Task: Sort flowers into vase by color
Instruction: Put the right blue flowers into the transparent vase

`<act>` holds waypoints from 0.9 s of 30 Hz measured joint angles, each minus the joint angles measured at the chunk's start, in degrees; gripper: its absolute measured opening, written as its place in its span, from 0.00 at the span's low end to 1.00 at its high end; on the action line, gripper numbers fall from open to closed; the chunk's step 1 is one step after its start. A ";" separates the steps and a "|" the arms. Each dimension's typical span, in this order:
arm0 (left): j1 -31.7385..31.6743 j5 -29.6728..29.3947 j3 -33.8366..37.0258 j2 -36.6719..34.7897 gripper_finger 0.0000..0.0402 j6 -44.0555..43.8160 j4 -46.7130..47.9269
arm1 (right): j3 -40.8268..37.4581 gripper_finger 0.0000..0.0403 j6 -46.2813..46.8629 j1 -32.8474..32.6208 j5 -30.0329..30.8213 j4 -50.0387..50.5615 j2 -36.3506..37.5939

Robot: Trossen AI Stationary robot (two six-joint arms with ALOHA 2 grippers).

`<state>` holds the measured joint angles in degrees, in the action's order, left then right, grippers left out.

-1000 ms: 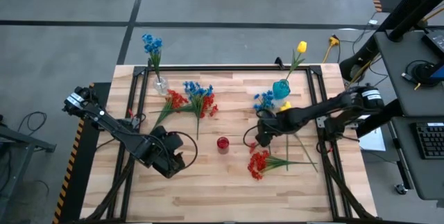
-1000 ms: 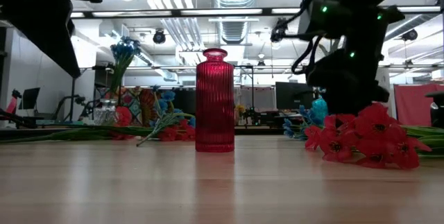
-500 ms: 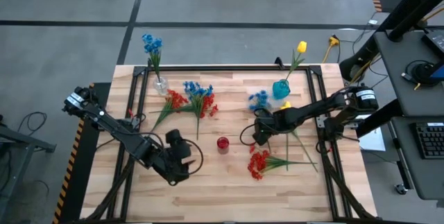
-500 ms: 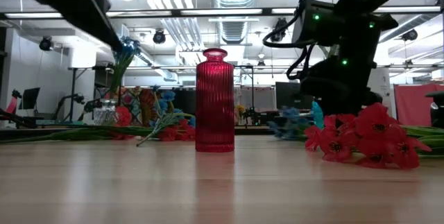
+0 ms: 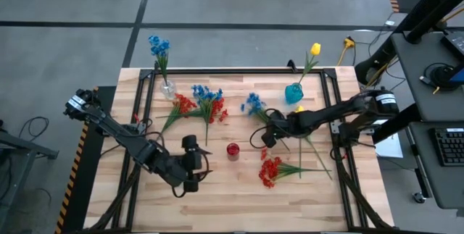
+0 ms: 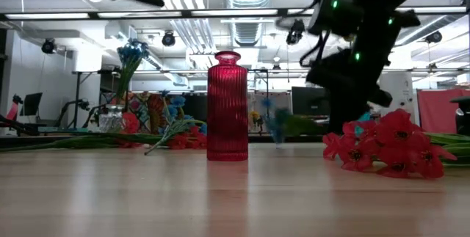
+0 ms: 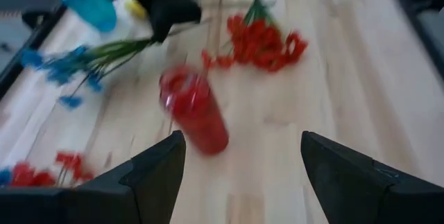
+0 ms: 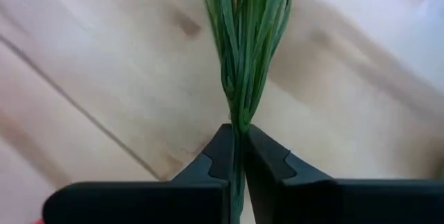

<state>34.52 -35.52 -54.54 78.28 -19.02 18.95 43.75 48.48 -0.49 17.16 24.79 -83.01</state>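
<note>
My right gripper (image 5: 265,137) is shut on a blue flower sprig (image 5: 252,103), just right of the red vase (image 5: 233,149) at the table's middle. My left gripper (image 5: 190,163) hovers open to the near left of that vase (image 7: 194,112), holding nothing. A teal vase (image 5: 293,93) holds a yellow flower (image 5: 315,49). A clear vase (image 5: 168,88) holds a blue flower (image 5: 158,46). Red flowers (image 5: 272,169) lie flat on the table near the right arm. Mixed red and blue sprigs (image 5: 203,102) lie at the far left. My right gripper pinches the sprig's bundle of green stems and leaves (image 8: 239,116) between its two fingertips. The fingers slant down from the table's right side. The bundle runs on past the fingertips toward the far left, and the blue head (image 6: 277,125) looks raised off the table.
A yellow bud (image 5: 298,109) lies beside the teal vase. Green stems (image 5: 312,163) trail from the red flowers toward the right edge. A black frame (image 5: 239,72) borders the wooden table; bare wood lies along the near edge.
My right gripper has shut on the blue sprig's stems and swung the blue head toward the table's left, away from the teal vase. My left gripper, still open, has risen, turned and drifted toward the red vase.
</note>
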 joint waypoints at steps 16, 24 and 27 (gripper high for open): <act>-5.01 -2.08 9.42 0.05 0.67 14.83 -35.49 | 0.02 0.03 -24.36 -8.94 8.54 -24.83 20.26; -6.83 -1.00 14.31 0.09 0.67 20.66 -56.56 | 0.09 0.03 -40.69 -14.37 5.79 -46.63 16.69; -7.11 0.35 14.57 0.09 0.67 23.08 -60.45 | 0.09 0.03 -43.72 -14.89 3.13 -53.29 13.98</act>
<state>27.40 -35.17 -39.97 78.37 4.06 -41.51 43.83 4.76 -15.38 20.29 -28.50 -69.03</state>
